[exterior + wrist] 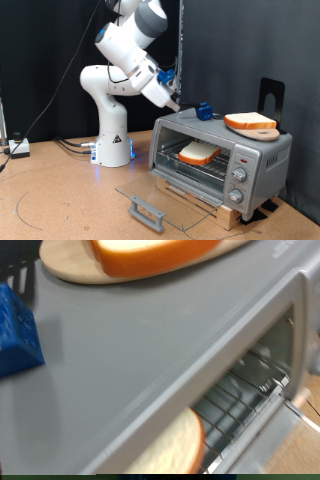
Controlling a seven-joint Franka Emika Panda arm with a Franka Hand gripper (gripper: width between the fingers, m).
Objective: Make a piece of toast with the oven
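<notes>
With the toast [198, 152] lying on the rack inside the oven [262, 158], door down on the desk, the gripper [176, 104] hovers just above the oven's top, jaws' state unclear, and could bump the blue block [206, 111] beside it.

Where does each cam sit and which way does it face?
Exterior view: off the arm, above the table, looking slightly down, facing the oven with its glass door dropped; shows most of the arm and gripper above the oven's top.
Wrist view: on the hand, looking down at the oven's top; no gripper shows.
Shared: oven, toast on the rack, wooden board, blue object.
</notes>
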